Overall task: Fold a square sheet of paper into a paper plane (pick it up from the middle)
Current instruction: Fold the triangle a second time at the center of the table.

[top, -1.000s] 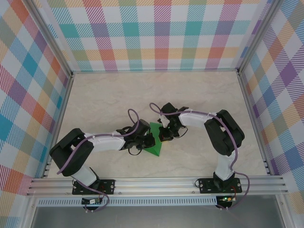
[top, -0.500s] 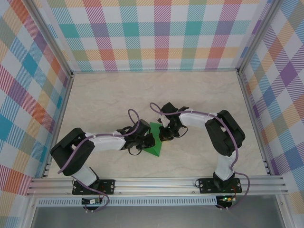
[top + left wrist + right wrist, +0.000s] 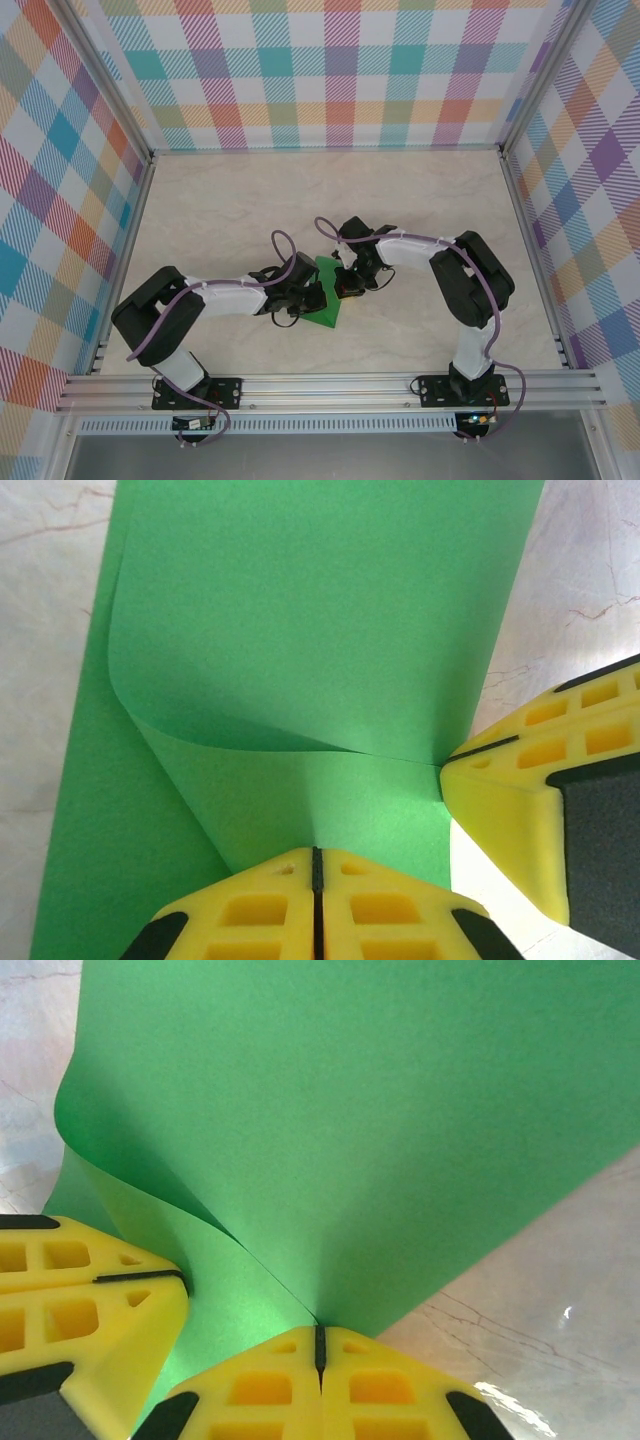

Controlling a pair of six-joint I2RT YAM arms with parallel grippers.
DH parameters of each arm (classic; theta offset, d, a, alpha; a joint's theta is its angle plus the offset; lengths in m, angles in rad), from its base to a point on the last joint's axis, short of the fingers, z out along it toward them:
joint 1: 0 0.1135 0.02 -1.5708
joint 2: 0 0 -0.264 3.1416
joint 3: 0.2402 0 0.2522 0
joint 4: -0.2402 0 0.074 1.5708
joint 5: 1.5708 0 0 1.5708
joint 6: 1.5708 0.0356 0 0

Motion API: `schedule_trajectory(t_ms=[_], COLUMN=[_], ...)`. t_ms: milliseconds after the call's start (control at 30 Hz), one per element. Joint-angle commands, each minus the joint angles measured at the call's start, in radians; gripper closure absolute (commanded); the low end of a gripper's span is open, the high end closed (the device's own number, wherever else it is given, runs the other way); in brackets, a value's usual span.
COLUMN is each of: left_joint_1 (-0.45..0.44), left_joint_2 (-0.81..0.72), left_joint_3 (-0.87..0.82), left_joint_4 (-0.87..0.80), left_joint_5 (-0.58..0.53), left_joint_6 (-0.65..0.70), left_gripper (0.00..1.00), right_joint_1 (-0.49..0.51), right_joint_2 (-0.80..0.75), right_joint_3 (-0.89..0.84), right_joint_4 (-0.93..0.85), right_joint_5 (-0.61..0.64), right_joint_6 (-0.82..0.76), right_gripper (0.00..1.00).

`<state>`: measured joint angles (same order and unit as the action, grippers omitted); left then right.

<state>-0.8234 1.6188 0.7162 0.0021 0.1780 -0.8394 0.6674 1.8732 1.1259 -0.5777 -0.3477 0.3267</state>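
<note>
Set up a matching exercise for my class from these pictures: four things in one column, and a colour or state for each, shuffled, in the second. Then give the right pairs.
Column one:
1 square sheet of paper
2 table
3 walls
4 left claw

Column two:
A pale, marbled
B yellow, shut on the paper
C bright green, partly curled over
D multicoloured check

Pairs: 1-C, 2-A, 3-D, 4-B

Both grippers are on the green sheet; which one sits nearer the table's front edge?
The left gripper: from above, it is shut on the square sheet of paper closer to the arm bases; the right gripper grips it farther back.
</note>
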Motion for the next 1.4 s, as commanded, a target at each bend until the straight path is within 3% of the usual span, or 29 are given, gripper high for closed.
schedule_trajectory(t_ms=[0,300,533,933,1367], left_joint_1=[-0.014,-0.014,-0.015,-0.016,-0.016], left_joint_2=[0.028,0.048,0.052,0.053,0.038], left_joint_3=[0.015,0.018,0.011,0.020,0.044], left_joint_4=[-0.036,-0.112,-0.143,-0.152,-0.172], left_joint_5=[-0.006,-0.032,-0.051,-0.057,-0.052], left_joint_6=[0.021,0.019,0.017,0.016,0.023], left_gripper=[0.92,0.94,0.94,0.95,0.96], right_joint_1=[-0.004,-0.003,-0.003,0.008,0.010], right_joint_2=[0.017,0.005,-0.114,-0.051,0.024], right_joint_3=[-0.005,0.016,0.013,-0.005,-0.018], right_joint_4=[-0.028,-0.062,-0.068,0.037,0.022], right_joint_5=[0.006,0.032,0.087,-0.069,-0.013], right_joint_6=[-0.014,-0.001,0.061,0.092,0.062], right_gripper=[0.96,0.89,0.80,0.92,0.94])
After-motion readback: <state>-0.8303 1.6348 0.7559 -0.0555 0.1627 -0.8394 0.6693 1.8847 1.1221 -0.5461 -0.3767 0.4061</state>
